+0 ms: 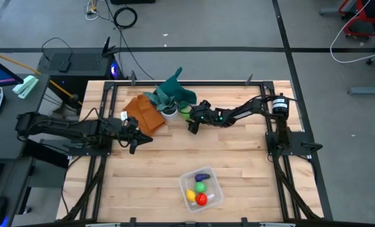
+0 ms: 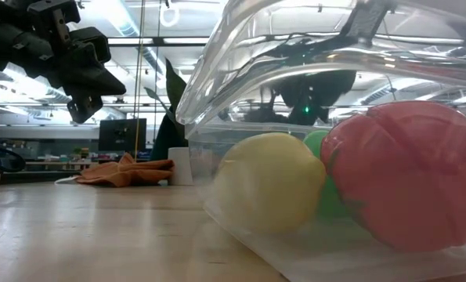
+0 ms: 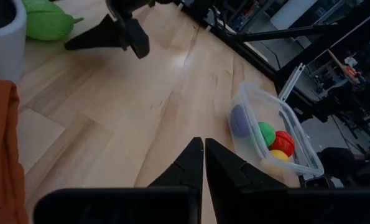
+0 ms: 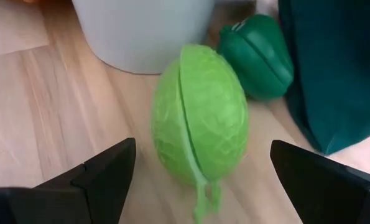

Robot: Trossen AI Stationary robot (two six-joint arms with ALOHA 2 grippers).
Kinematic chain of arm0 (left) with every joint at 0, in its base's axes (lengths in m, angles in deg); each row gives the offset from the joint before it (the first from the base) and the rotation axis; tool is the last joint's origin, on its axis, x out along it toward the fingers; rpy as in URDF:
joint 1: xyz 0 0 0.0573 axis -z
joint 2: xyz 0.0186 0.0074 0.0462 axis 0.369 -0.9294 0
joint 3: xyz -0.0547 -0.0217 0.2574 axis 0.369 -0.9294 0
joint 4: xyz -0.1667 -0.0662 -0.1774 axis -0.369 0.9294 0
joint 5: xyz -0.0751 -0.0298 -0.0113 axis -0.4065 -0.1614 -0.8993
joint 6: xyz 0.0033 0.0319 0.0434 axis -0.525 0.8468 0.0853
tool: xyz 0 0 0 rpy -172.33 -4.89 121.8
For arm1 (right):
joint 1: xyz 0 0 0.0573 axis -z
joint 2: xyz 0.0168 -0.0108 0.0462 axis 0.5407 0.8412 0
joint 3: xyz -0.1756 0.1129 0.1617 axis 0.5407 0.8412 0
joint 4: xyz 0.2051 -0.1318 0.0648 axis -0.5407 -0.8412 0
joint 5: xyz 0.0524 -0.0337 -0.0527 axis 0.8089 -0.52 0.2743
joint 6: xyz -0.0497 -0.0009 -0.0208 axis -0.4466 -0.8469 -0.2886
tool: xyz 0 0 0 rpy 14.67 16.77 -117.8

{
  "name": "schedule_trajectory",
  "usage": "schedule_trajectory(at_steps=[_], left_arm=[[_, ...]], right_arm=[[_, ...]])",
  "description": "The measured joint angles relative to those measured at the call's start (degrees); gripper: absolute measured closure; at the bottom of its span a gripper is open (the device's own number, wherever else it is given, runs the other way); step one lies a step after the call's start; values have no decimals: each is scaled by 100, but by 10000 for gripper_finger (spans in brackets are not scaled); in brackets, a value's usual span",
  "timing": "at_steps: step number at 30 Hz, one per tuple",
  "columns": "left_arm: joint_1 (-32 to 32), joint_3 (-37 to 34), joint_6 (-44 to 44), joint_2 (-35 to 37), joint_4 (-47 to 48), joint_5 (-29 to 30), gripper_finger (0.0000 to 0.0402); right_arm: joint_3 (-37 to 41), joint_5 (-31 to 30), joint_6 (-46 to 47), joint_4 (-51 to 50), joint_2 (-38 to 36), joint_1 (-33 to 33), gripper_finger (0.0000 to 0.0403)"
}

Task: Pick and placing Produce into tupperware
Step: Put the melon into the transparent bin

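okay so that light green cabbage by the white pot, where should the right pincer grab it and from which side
Grip the light green cabbage across its wide middle, coming straight ahead as the right pincer now faces it, open. It lies free on the wood with clear table on both flanks. The white pot and dark green pepper sit behind it, so reaching from that side looks blocked.

No text, label, brand, number or sign can be read in any of the views.
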State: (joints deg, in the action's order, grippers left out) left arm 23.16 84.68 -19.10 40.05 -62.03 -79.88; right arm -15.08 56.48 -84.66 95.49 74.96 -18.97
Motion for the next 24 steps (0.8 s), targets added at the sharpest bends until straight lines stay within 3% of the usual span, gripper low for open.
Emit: schedule_trajectory(at_steps=[10,24], left_arm=[[-1,0,-4,-2,-2,0,388],[1,0,0,0,-7,0,386]], right_arm=[[0,-46,146,179,82,88,70],[-212,269,130,214,84,190,132]])
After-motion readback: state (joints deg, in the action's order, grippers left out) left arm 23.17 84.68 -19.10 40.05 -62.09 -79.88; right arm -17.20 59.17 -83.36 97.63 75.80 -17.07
